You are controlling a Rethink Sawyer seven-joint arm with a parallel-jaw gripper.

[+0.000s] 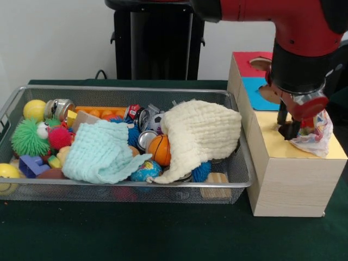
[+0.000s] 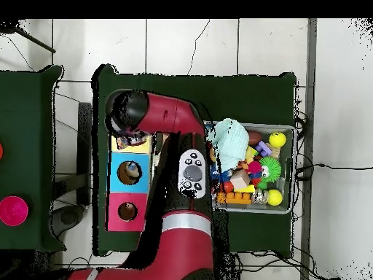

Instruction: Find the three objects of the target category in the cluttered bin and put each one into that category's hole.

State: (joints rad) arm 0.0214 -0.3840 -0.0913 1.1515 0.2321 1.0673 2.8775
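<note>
A wire mesh bin [image 1: 16, 95] sits on the dark green surface [image 1: 136, 234], crowded with toys. At its left end lie a yellow ball [image 1: 34, 109], a green spiky ball [image 1: 27, 137] and a pink spiky ball [image 1: 60, 137], with a blue block [image 1: 31, 166] near the front wall. A pale mint cloth [image 1: 100, 152] is draped over the middle of the heap, touching a small orange basketball [image 1: 160, 149] and a globe-patterned ball [image 1: 145, 170]. A cream knitted cloth [image 1: 201, 133] covers the bin's right end, its edge spilling down toward the front wall.

Just beside the bin stands a wooden box [image 1: 288, 179] whose top is divided into red, blue and yellow panels; the overhead view shows a hole in the red and blue panels. The red and black arm [image 1: 304, 27] reaches over the box, and its pincer [image 1: 292, 126] hangs above the yellow panel [image 1: 272, 133], beside a crumpled clear plastic bag [image 1: 315, 136] with coloured print. The bag rests on the yellow panel at the box's right end.
</note>
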